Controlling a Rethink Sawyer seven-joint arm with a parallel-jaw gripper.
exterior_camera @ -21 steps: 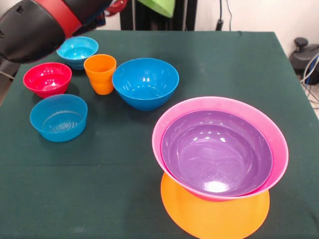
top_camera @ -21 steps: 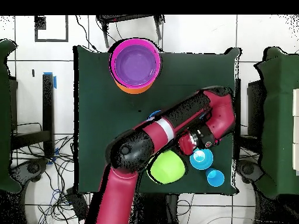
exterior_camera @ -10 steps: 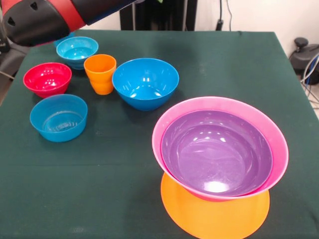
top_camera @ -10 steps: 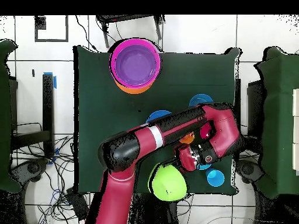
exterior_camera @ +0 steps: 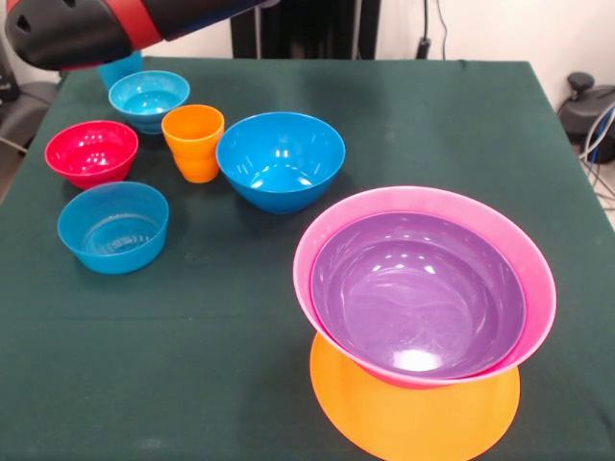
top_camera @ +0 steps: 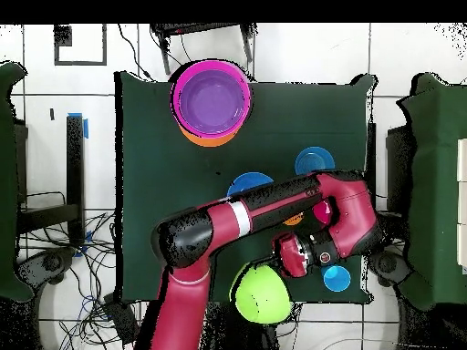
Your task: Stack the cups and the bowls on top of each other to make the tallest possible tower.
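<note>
We are viewing the tower (exterior_camera: 423, 317) standing at one end of the green table (exterior_camera: 432, 115): a purple bowl (exterior_camera: 418, 293) is nesting inside a pink bowl (exterior_camera: 538, 279), both resting on an orange plate (exterior_camera: 413, 418) that is serving as a flat base. In the overhead view the arm (top_camera: 255, 205) is reaching across the opposite end of the table, and a green bowl (top_camera: 260, 290) is showing at the wrist end, at the table's edge. We cannot tell how far the gripper's pincer is open, but we can tell that it is truly gripping that bowl, because the bowl is moving along with the wrist.

The loose pieces are clustering apart from the tower: a large blue bowl (exterior_camera: 281, 158), an orange cup (exterior_camera: 193, 142), a red bowl (exterior_camera: 91, 152) and two small blue bowls (exterior_camera: 113, 226), with a light blue cup (exterior_camera: 119, 69) partly hidden behind the arm.

We are judging the chief risk to be a slipping green bowl during carriage, or the low-swinging arm toppling the cups beneath it.
</note>
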